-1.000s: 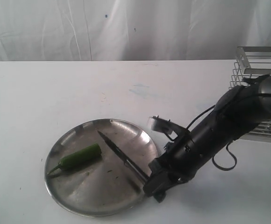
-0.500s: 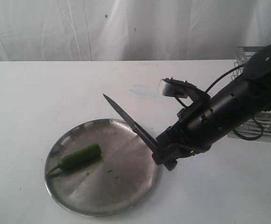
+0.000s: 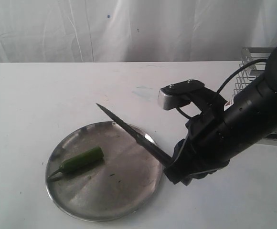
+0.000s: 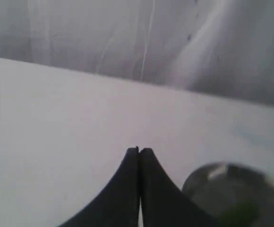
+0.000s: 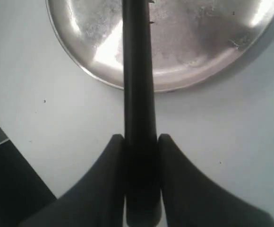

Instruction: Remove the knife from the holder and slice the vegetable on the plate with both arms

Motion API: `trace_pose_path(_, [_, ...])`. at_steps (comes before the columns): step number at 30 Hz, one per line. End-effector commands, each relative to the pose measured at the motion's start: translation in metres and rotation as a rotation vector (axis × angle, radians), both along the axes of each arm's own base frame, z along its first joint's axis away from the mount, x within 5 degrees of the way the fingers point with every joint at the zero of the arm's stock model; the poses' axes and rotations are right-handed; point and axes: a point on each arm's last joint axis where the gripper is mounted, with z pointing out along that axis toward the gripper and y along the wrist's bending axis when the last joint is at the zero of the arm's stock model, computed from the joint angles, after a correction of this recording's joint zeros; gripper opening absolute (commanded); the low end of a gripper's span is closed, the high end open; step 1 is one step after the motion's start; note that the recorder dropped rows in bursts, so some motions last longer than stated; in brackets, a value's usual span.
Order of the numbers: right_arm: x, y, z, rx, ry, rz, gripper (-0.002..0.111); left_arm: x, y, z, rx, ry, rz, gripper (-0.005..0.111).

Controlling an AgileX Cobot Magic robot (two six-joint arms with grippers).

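Black-handled knife (image 3: 130, 133), clamped in the right gripper (image 5: 141, 152), has lifted off the plate (image 3: 114, 193). The green chilli (image 3: 81, 160) lies there, apparently uncut. The left gripper (image 4: 139, 158) is closed and empty, so slicing remains.

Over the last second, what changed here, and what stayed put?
The right arm rose, lifting the knife from low over the plate. Its tip, which was down near the pepper, now points up past the far rim. The right fingers still grip the handle. Pepper, plate and holder have not moved.
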Motion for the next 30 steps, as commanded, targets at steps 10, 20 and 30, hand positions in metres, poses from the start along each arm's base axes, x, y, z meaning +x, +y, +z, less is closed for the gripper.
trace_pose_path(10, [-0.002, 0.002, 0.003, 0.006, -0.026, 0.001, 0.0, -0.009, 0.004, 0.044, -0.224, -0.506, -0.004, 0.0])
trace_pose_path(20, [-0.001, 0.002, 0.003, 0.007, -0.033, -0.003, 0.0, -0.047, 0.034, 0.108, -0.635, -1.076, 0.136, 0.0])
trace_pose_path(30, [0.0, 0.003, 0.004, 0.03, -0.04, -0.022, 0.0, 0.107, -0.008, 0.235, 0.465, -0.306, -0.074, 0.0])
